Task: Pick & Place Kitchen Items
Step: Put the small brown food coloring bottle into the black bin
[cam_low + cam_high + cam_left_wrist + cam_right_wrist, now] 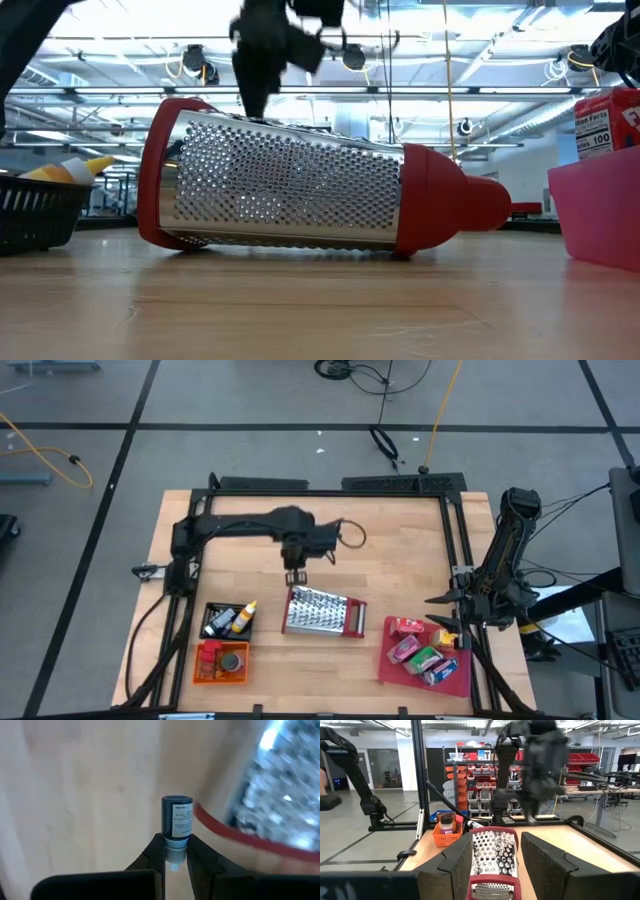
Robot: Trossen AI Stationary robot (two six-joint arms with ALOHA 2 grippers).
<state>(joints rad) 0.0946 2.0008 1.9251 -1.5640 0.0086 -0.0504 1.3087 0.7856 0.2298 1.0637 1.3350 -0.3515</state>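
Note:
My left gripper (175, 851) is shut on a small dark-blue bottle (177, 819) with a white label and a pale cap. It points down above bare wood just beyond the steel grater's far side (296, 575). The grater (325, 612) lies on its side mid-table, its red end toward the right. My right gripper (440, 600) waits open at the table's right edge, level, above the red tray (462, 678). That tray holds several small boxes and packets (418, 652). My left gripper pinches the bottle's pale cap and neck (175, 854) between its two fingertips (156, 851), coming from above and pointing down. The bottle's dark body reaches beyond the fingertips, cap up, lifted clear of the table.
A black basket (228, 620) with tiny bottles, one yellow-capped, stands near the left front. In front of it, an orange basket (221, 662) holds a dark round jar. Bare wood lies between the grater and the table's far edge.

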